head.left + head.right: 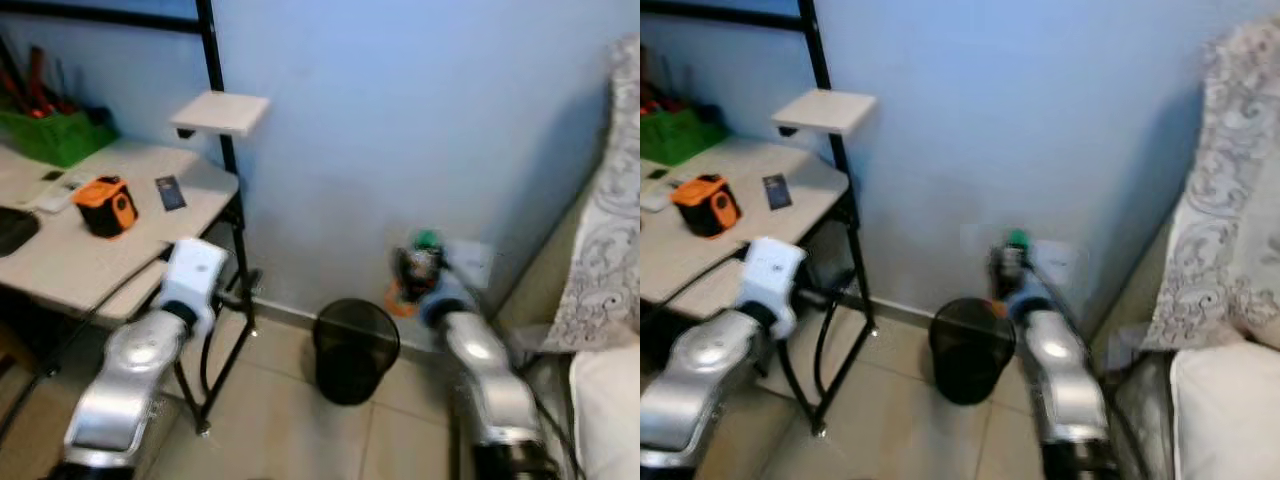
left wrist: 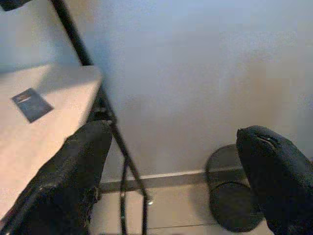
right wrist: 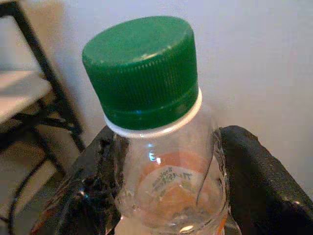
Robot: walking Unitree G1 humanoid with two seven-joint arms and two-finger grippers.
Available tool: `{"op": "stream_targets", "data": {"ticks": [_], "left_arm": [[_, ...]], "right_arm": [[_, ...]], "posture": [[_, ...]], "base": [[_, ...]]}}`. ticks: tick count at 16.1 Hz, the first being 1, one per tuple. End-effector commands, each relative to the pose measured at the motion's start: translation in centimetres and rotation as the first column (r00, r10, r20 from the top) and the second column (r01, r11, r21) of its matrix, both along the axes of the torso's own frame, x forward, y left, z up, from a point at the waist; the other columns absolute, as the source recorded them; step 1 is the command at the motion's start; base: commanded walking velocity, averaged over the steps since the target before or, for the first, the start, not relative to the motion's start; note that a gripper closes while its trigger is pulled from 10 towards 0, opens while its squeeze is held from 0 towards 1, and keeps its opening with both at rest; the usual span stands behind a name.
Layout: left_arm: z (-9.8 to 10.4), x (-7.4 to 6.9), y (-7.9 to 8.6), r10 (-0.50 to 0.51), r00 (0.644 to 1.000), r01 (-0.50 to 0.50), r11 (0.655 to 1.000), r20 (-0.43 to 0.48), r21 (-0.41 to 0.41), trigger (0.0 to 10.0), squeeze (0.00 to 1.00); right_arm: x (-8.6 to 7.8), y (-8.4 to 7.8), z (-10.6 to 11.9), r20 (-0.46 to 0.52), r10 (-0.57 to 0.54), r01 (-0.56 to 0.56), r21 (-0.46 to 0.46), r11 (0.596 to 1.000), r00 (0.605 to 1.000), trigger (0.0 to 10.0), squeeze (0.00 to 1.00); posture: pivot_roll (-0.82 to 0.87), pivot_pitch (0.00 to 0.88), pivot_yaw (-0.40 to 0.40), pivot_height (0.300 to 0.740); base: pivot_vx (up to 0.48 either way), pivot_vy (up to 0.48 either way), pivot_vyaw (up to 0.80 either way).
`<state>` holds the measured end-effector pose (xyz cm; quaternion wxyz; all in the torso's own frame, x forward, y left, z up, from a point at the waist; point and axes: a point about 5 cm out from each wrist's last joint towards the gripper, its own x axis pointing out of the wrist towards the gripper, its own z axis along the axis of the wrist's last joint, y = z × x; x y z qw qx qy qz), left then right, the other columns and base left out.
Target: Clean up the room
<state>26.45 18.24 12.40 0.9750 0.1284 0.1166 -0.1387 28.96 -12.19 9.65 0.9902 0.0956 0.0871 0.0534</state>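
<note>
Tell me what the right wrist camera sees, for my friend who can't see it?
A clear plastic bottle with a green cap sits gripped between the right pincer's two black fingers. Behind it are a pale wall and a black-framed desk.

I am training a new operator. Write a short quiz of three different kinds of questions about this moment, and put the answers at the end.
1. True or false: the right gripper is shut on a clear bottle with a green cap.
2. Multiple choice: the black wastebasket stands
A) on the desk
B) on the floor by the blue wall
C) on the bed
3. Fill in: the left gripper is ____ and holds nothing.

Key:
1. True. The bottle sits between its two fingers, raised near the wastebasket.
2. B. It is between the desk and the bed.
3. Open. Its fingers stand wide apart.
</note>
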Motion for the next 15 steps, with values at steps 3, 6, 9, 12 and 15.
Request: {"op": "stream_targets", "data": {"ticks": [3, 6, 9, 12, 15], "left_arm": [[0.0, 0.0, -1.1, -0.051, 0.999, 0.051, 0.999, 0.002, 0.001, 10.0, 0.00], [0.0, -0.2, -1.3, -0.064, 0.998, 0.064, 0.998, -0.001, 0.003, 10.0, 0.00], [-0.1, -0.7, -1.5, -0.072, 0.997, 0.072, 0.997, 0.001, 0.003, 10.0, 0.00], [-1.0, -1.3, -1.8, -0.105, 0.994, 0.105, 0.994, -0.037, -0.003, 10.0, 0.00], [-2.0, -1.8, -2.6, -0.324, 0.940, 0.333, 0.940, -0.106, 0.073, 10.0, 0.00]], "right_arm": [[0.0, -1.4, -0.1, -0.012, -0.033, 0.032, -0.037, 0.999, 0.999, 10.0, 0.00], [-0.1, -1.5, -0.2, -0.019, -0.026, 0.025, -0.047, 0.999, 0.999, 10.0, 0.00], [-0.6, -1.9, -0.3, -0.022, -0.025, 0.024, -0.056, 0.998, 0.999, 10.0, 0.00], [-0.5, -1.9, -1.1, -0.057, 0.011, -0.015, -0.065, 0.998, 0.998, 10.0, 0.00], [1.0, -1.6, -3.3, -0.195, 0.097, -0.129, -0.161, 0.978, 0.976, 10.0, 0.00]], "posture": [[0.14, 0.000, -0.005, 0.740], [0.14, 0.000, -0.010, 0.740], [0.14, 0.000, -0.011, 0.740], [0.15, 0.000, -0.022, 0.740], [0.16, 0.000, -0.029, 0.740]], "base": [[0.370, 0.000, 0.00], [0.368, 0.000, 0.00], [0.368, 0.000, 0.00], [0.353, 0.000, 0.00], [0.110, 0.000, 0.00]]}}
